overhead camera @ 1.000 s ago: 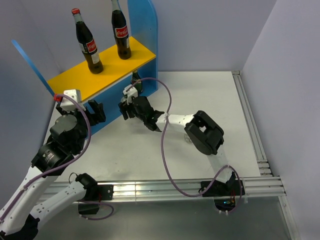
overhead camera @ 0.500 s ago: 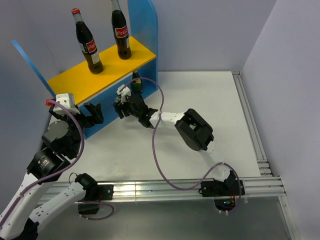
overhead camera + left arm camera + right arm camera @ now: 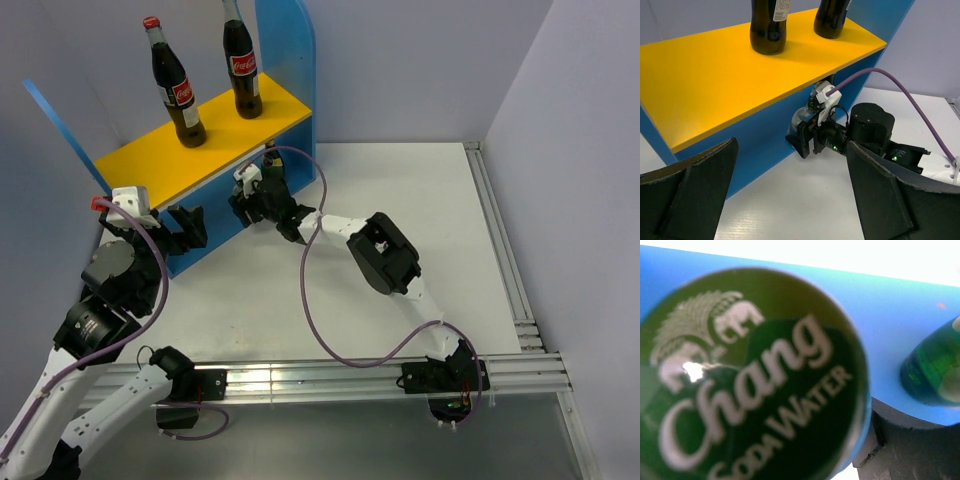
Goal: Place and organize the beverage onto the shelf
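- Right gripper (image 3: 807, 141) is clamping a Chang soda water bottle (image 3: 750, 375) under the yellow board of the shelf (image 3: 200, 140).
- Left gripper (image 3: 188, 226) is gaping wide, empty.

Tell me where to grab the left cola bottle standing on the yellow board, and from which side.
Probably best: take the left cola bottle around its wide body at the label, coming in level from the open front edge of the yellow board. It stands upright and its neck is thin.
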### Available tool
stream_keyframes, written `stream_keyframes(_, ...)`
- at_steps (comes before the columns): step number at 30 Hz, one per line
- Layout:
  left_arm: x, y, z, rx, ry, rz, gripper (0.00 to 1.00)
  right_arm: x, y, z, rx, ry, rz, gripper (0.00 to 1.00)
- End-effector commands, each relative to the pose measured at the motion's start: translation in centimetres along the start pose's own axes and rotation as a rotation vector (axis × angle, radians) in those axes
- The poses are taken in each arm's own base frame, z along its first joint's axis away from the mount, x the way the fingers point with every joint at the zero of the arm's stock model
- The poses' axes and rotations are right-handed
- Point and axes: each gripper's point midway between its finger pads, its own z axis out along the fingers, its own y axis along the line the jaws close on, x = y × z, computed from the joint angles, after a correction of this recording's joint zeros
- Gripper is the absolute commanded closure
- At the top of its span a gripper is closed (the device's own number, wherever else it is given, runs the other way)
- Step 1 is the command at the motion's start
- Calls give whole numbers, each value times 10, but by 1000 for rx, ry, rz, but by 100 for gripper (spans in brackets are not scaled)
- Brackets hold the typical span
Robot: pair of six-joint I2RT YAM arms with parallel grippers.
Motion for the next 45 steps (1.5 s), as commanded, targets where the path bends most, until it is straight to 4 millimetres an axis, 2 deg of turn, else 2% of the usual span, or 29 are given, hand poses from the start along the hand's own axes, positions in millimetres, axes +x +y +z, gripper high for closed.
stream_keyframes(1,-10,-5,0,34,-36,-16,4,-101,1,-4,-20,-248,-67,99)
stream_keyframes(5,-15,-4,-3,38,-53,-23,3,-99,-3,-1,-5,-239,-102,89)
stream_keyframes(13,-20,-2,-7,36,-64,-29,3,-93,18,4,-151,-200,-195,86)
stream_keyframes(18,-24,-1,-11,41,-75,-35,3,-91,20,5,-214,-193,-199,76)
stream_keyframes(19,-25,-1,-11,43,-78,-36,3,-95,20,3,-242,-201,-201,74)
stream_keyframes(23,-32,1,-16,43,-91,-45,3,-90,18,4,-273,-183,-193,70)
stream_keyframes(26,-36,1,-19,52,-104,-50,3,-92,16,5,-275,-184,-194,65)
stream_keyframes(33,-40,2,-23,58,-116,-51,2,-92,11,14,-255,-148,-178,59)
stream_keyframes(37,-41,1,-23,62,-116,-51,2,-93,10,13,-248,-157,-174,52)
stream_keyframes(45,-53,0,-31,82,-133,-65,2,-93,9,13,-246,-154,-173,45)
